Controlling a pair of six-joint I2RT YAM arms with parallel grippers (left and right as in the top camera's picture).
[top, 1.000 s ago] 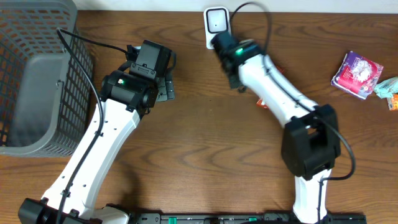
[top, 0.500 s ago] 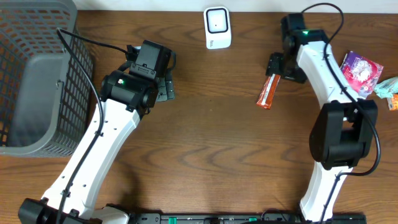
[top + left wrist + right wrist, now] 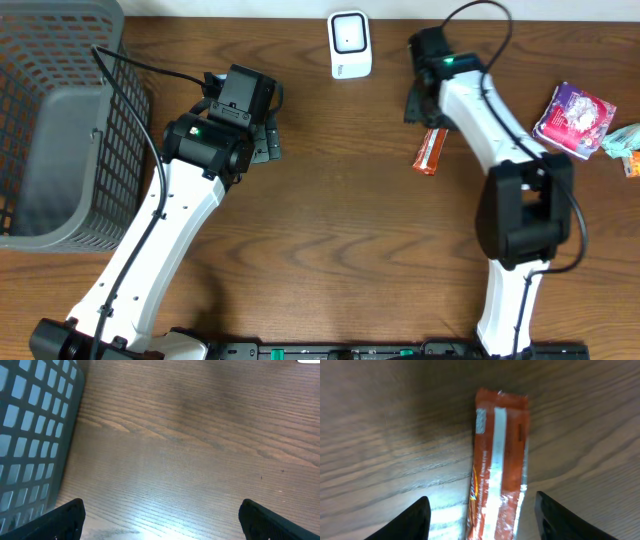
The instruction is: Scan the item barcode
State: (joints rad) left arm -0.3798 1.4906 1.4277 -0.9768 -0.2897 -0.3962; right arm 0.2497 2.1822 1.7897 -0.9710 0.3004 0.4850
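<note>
The item, an orange-red snack bar [image 3: 431,150], lies flat on the wooden table right of centre. In the right wrist view the bar [image 3: 497,470] has a silvery stripe down its length and a small pale printed patch near its far end. My right gripper [image 3: 422,112] hovers over the bar's far end. It [image 3: 485,520] is open, with one finger on each side of the bar and table showing in both gaps. The white scanner [image 3: 350,44] stands at the back edge. My left gripper [image 3: 265,140] is wide open over bare wood [image 3: 167,522].
A grey mesh basket [image 3: 50,120] fills the far left, and its wall [image 3: 30,435] shows beside my left gripper. A pink packet [image 3: 573,118] and a teal wrapped thing [image 3: 625,145] lie at the right edge.
My right arm swung from beside the scanner out to the right, then came back over the bar, and its jaws narrowed. The bar and the left arm have not moved.
</note>
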